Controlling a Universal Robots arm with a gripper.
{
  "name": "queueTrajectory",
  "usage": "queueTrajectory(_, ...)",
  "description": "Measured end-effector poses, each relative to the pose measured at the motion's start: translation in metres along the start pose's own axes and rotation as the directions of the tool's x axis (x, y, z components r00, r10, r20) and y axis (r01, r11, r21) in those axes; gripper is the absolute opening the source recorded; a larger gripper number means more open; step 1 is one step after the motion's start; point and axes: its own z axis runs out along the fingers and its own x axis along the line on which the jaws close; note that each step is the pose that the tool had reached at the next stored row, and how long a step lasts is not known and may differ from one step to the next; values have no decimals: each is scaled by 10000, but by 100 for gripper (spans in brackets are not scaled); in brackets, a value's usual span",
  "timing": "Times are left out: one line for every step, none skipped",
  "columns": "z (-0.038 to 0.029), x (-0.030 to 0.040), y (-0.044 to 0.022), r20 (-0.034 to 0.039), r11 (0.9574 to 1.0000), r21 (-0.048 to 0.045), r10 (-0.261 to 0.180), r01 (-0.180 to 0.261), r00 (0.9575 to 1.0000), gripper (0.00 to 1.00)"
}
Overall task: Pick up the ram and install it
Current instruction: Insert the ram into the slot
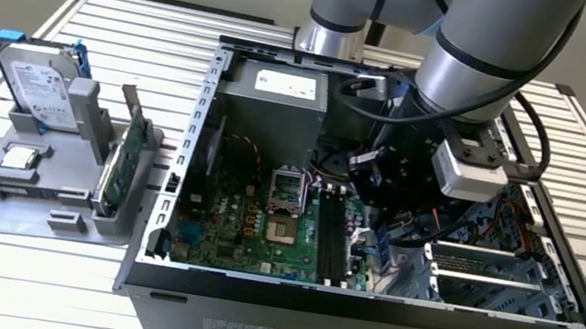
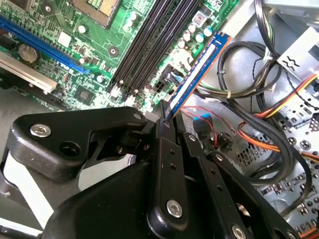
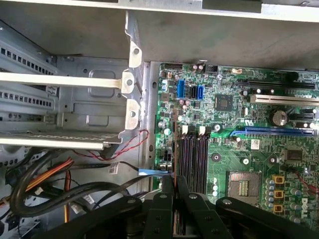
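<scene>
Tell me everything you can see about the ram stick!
The ram is a long, thin board seen edge-on in the second wrist view, blue with a pale strip and orange trim. The black gripper pinches one end; the rest reaches out over the computer's inside, beside the dark memory slots on the green motherboard. It does not look seated in a slot.

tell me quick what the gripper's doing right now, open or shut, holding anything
Gripper: shut on the ram, held edge-on beside the motherboard's black memory slots.
</scene>
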Motion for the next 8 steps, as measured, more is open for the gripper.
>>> queueTrajectory(9, -7, -3, 5, 10000, 0, 0, 0, 10000, 0)
queueTrajectory(15, -14, -5, 12, 10000, 0, 0, 0, 10000, 0)
queueTrajectory(21, -21, -7, 20, 10000, 1, -2, 2, 10000, 0)
queueTrajectory(27, -28, -8, 28, 10000, 1, -3, 3, 10000, 0)
queueTrajectory(33, -38, -10, 38, 10000, 0, -3, 3, 10000, 0)
queueTrajectory(39, -46, -12, 48, 10000, 1, -4, 4, 10000, 0)
queueTrajectory(44, -53, -14, 58, 10000, 2, -5, 5, 10000, 0)
queueTrajectory(51, -60, -16, 66, 10000, 3, -6, 6, 10000, 0)
